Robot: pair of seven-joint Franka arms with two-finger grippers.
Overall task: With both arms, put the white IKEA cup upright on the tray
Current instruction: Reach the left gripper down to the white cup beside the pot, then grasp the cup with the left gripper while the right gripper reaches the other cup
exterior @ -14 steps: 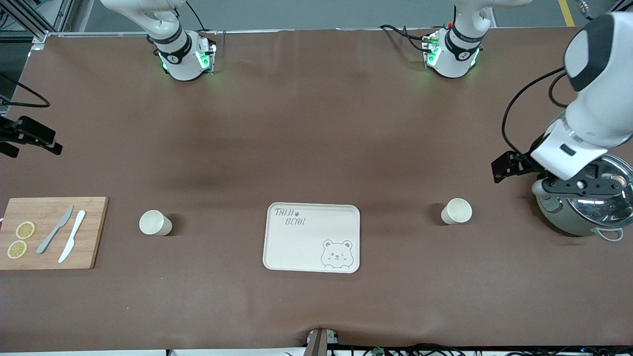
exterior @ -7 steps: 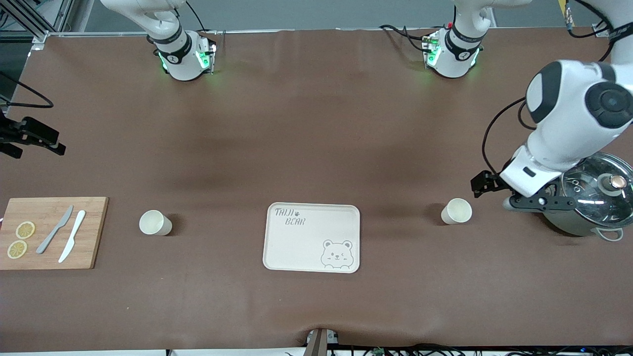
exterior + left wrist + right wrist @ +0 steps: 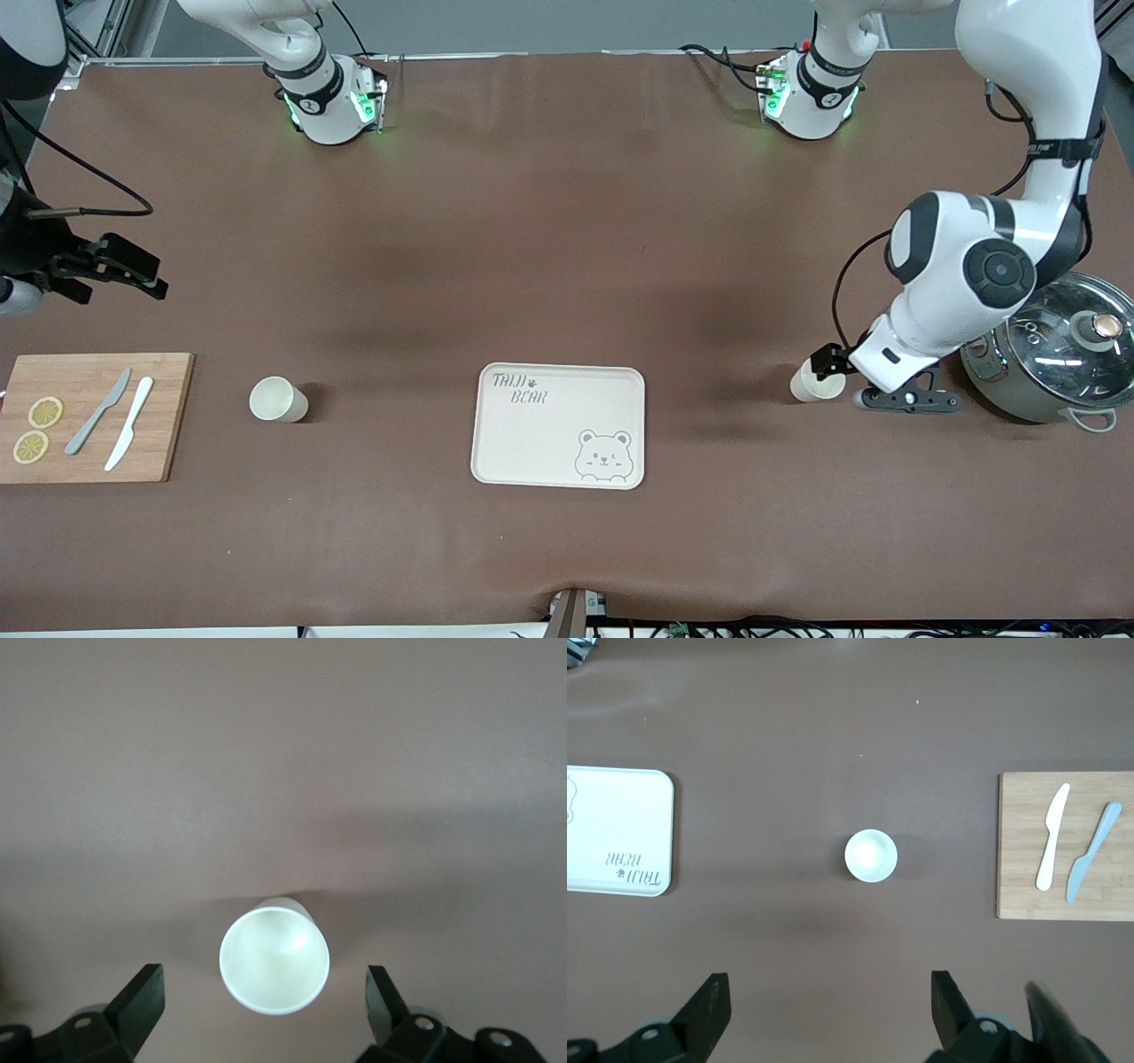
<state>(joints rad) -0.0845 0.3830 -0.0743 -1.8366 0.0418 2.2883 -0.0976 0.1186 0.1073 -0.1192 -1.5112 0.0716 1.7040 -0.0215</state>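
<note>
Left gripper [image 3: 263, 1001] spread wide, empty, over cup [image 3: 813, 383] toward left arm's end from tray [image 3: 558, 425], lined up to grasp. Right gripper [image 3: 824, 1005] wide, empty, high above second cup [image 3: 277, 399]

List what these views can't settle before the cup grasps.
- Cup by the pot: partly covered by the left arm in front view.
</note>
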